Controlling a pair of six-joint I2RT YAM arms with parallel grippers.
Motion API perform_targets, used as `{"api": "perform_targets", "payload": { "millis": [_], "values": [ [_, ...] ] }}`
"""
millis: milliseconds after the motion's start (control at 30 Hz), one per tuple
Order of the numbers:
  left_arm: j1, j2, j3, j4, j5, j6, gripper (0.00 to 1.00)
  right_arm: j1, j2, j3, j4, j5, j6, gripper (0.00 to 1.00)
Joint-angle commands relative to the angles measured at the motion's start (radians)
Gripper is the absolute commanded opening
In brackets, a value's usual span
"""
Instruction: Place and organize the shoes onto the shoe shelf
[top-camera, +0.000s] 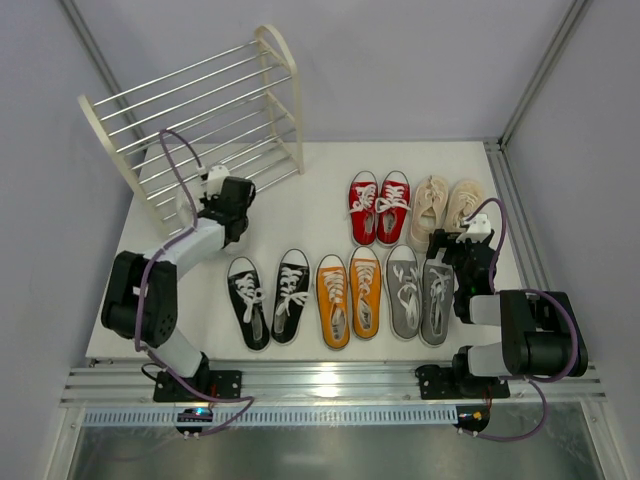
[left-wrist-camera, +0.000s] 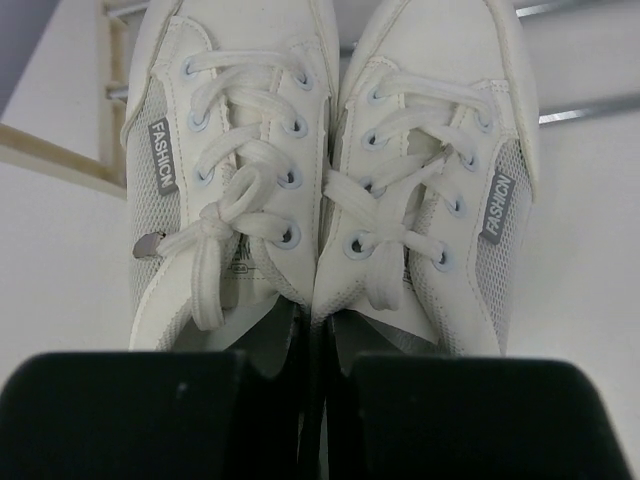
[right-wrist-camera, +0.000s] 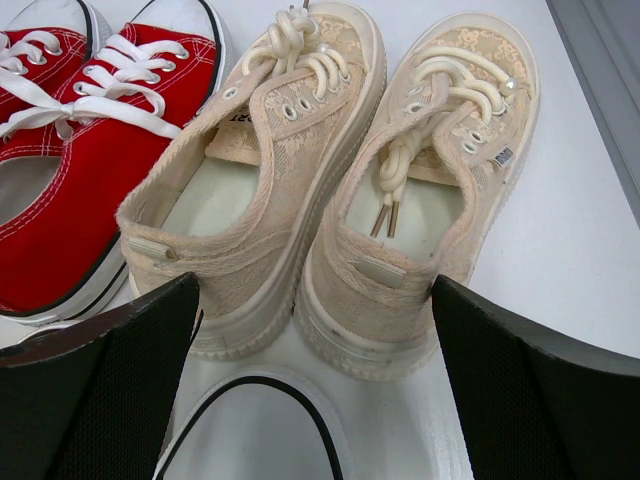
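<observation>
My left tool (left-wrist-camera: 315, 375) is all but closed. Its two black fingers (left-wrist-camera: 130, 415) pinch the inner heel walls of the white pair (left-wrist-camera: 240, 170) together, so both shoes sit side by side in one grip, laces up and toes pointing away from me. Seen from above, this arm reaches to the far-left corner of the surface (top-camera: 300, 215), where the shoe shelf (top-camera: 200, 115) stands at an angle to the edges. My tool is right at the shelf's front. In the wrist view, silver rods and a strip of cream end frame show just past the white toes. I cannot tell whether the soles rest on anything.

My right tool (right-wrist-camera: 315, 400) is spread as wide as it goes and has hold of nothing. Its fingers (right-wrist-camera: 100, 390) stand on the near side of the beige pair (right-wrist-camera: 330, 190), one outside each heel. That pair lies towards the far-right corner, with the red pair (top-camera: 378, 207) just beside it on the left.

Nearer to me, a row runs along the near edge, all toes pointing away: the black pair (top-camera: 268, 300) on the left, the orange pair (top-camera: 349, 297) in the middle and the grey pair (top-camera: 420, 293) on the right. From above, my right tool hovers between the grey toes and the beige heels.
</observation>
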Motion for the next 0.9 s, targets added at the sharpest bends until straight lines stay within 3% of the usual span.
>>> {"api": "perform_targets", "payload": {
  "millis": [0,67,433,867],
  "values": [
    [0.058,-0.104,-0.018,0.32,-0.08,0.088,0.0,0.002,-0.014,0.016,0.087,-0.004,0.007,0.97],
    [0.076,-0.11,-0.044,0.441,-0.073,0.155,0.0,0.001,-0.012,0.018,0.086,-0.004,0.007,0.97],
    [0.203,0.001,-0.066,0.613,0.025,0.148,0.0,0.001,-0.014,0.018,0.087,-0.002,0.007,0.97],
    [0.323,0.131,0.023,0.668,0.111,0.124,0.0,0.001,-0.014,0.018,0.087,-0.004,0.007,0.97]
  ]
}}
